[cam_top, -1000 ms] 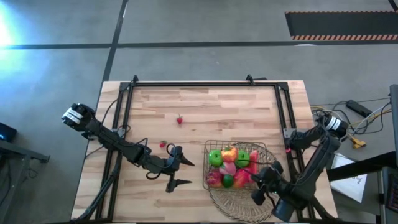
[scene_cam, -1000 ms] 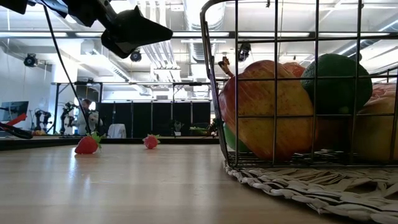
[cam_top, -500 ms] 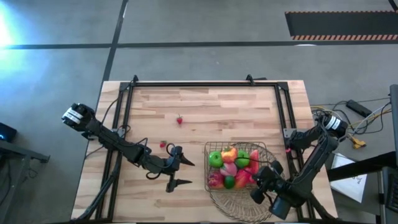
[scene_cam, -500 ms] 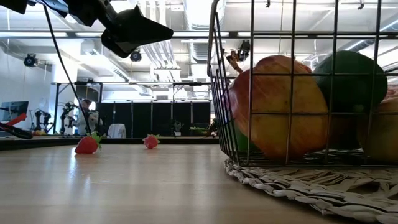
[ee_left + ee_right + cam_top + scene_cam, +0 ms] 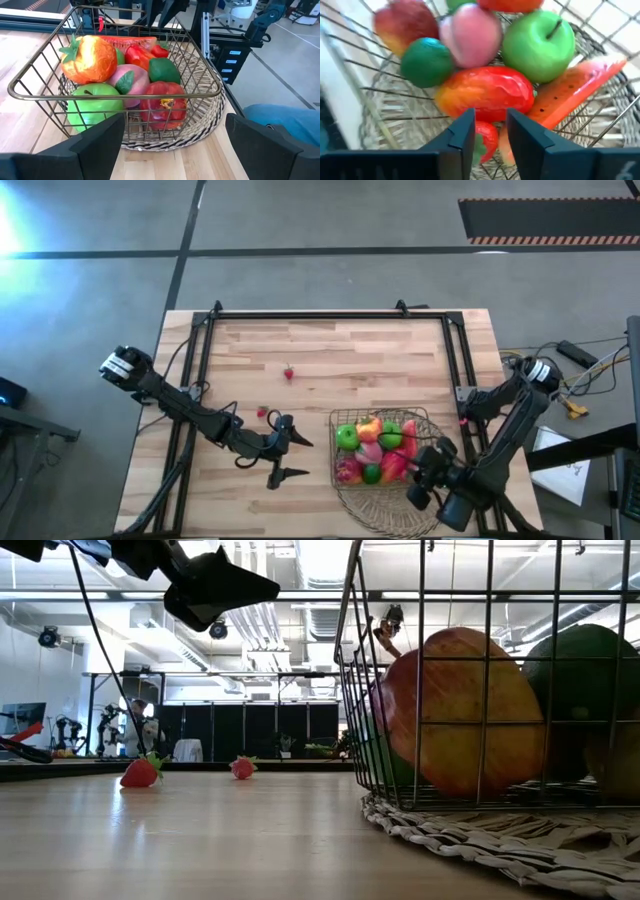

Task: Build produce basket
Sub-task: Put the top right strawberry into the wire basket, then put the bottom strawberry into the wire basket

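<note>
Light wooden plank surface [image 5: 330, 345], grey concrete floor around it. Copper-coloured open-grid wire basket [image 5: 412, 418] sits on a flat round woven straw mat [image 5: 352, 498], directly ahead of the right gripper [image 5: 489, 131], which hovers over its near rim with fingers slightly parted, holding nothing. Basket holds a green toy apple [image 5: 539, 44], pink peach, red pepper and a long reddish slice. Left gripper [image 5: 291, 457] waits open beside the basket. Two tiny red toy strawberries [image 5: 262, 412] lie loose just beyond it. Judgement: berries light, hard, slick plastic, prone to roll; pinch across the widest body, not the leafy cap.
</note>
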